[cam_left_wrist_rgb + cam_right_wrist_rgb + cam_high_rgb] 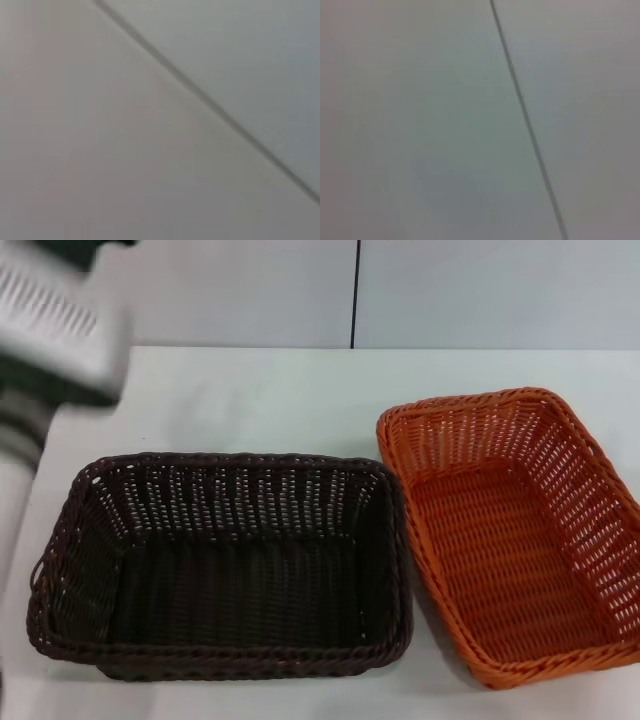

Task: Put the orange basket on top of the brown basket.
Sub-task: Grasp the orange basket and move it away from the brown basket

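The brown basket [220, 565] stands on the white table [250, 400] at the front left, empty and upright. The orange basket [515, 535] stands just to its right, also empty and upright, turned slightly, with its near left rim close to the brown basket's right rim. No gripper touches either basket. A blurred white and dark shape [55, 325] at the far left back looks like part of my left arm; no fingers show on it. My right arm is out of the head view. Both wrist views show only a plain wall with a dark seam.
The table's back edge meets a pale wall with a vertical dark seam [355, 290]. Bare table lies behind both baskets. The orange basket's right side runs to the edge of the head view. The same kind of seam crosses the left wrist view [200, 95] and the right wrist view [525, 120].
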You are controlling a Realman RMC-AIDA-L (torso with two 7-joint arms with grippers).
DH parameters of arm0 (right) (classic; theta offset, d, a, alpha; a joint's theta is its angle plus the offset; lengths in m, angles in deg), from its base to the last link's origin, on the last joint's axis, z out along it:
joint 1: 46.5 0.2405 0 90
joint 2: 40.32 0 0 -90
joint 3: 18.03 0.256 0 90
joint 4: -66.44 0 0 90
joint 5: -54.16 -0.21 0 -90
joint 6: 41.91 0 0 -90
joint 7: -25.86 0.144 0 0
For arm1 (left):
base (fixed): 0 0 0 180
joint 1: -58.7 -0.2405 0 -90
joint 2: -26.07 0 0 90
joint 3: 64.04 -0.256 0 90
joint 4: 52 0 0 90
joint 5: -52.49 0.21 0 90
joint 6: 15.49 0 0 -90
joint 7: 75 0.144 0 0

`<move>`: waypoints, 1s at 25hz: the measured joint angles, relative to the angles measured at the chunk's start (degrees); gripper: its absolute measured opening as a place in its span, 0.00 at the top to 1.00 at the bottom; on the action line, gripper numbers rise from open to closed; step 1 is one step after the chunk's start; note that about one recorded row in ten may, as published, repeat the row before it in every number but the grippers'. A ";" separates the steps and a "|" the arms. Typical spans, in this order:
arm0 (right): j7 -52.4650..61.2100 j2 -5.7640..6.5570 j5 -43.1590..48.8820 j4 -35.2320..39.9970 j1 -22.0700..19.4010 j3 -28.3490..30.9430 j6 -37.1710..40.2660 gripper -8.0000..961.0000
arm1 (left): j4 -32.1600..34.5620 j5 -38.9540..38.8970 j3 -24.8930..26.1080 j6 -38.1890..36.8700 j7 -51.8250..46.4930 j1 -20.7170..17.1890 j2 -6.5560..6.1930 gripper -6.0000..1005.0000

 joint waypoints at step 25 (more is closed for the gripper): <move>-23.89 1.10 18.21 62.24 17.47 53.56 161.52 0.15 | 59.17 -17.40 -7.86 -58.73 -54.96 -6.95 0.51 0.33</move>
